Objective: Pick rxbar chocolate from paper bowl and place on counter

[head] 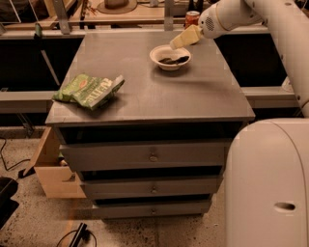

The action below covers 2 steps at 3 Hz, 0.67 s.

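The off-white paper bowl (170,57) stands on the grey counter (149,91) at its back right. The dark rxbar chocolate (174,61) lies flat inside the bowl. My gripper (179,39) hangs from the white arm at the upper right. Its cream fingers (186,36) point down-left, just above the bowl's far right rim.
A green crinkled chip bag (90,89) lies at the counter's front left. An orange-red can (192,19) stands behind the bowl. A wooden bench with clutter (116,12) runs along the back. My white base (270,183) fills the lower right. An open wooden box (50,166) sits left of the drawers.
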Motion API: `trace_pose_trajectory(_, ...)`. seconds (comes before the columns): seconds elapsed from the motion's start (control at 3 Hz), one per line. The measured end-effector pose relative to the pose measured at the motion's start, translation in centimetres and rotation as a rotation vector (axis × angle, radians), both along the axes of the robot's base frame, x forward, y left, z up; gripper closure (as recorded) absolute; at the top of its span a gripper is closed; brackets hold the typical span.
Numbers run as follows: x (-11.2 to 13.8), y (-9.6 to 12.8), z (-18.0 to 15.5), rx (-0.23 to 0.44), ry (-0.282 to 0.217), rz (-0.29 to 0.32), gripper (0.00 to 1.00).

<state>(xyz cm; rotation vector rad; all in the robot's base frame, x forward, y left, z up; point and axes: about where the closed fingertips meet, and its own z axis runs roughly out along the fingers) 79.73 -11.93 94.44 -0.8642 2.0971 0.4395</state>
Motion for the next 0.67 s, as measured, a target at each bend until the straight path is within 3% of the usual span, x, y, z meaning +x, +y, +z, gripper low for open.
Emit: trace_pose_trajectory(0.67,0.68,0.26,-1.62,0.0,0.023,-0.008,0.29)
